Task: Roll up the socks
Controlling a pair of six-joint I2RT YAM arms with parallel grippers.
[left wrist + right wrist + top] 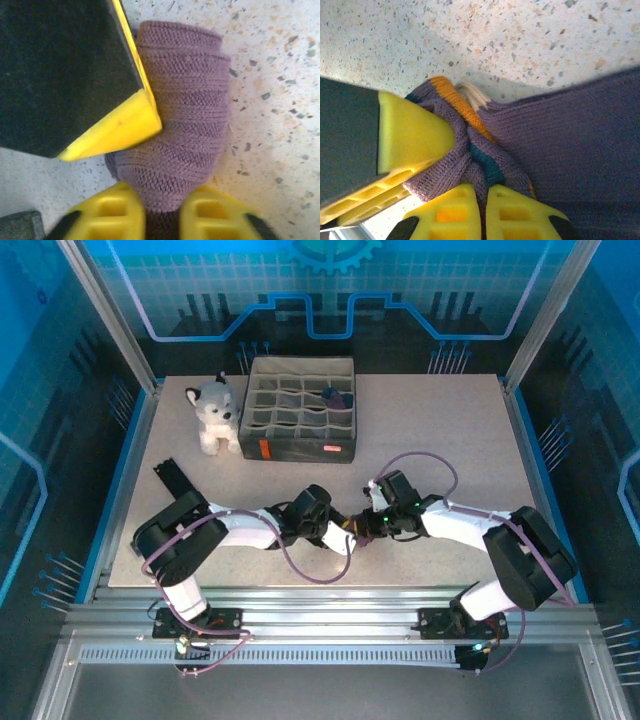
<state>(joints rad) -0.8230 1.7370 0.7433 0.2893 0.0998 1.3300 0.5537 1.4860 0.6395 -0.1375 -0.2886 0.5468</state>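
Both arms meet at desk [450, 440] front-centre, left tool [338, 535] and right tool [368, 525] nearly touching; plush husky [215, 415] beside divider box [300, 451] at rear.

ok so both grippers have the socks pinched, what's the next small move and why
Probably the right gripper should open and let go of the knit to take a new grip while the left gripper holds the roll: both are shut on the knit, and the roll isn't fully wound yet.
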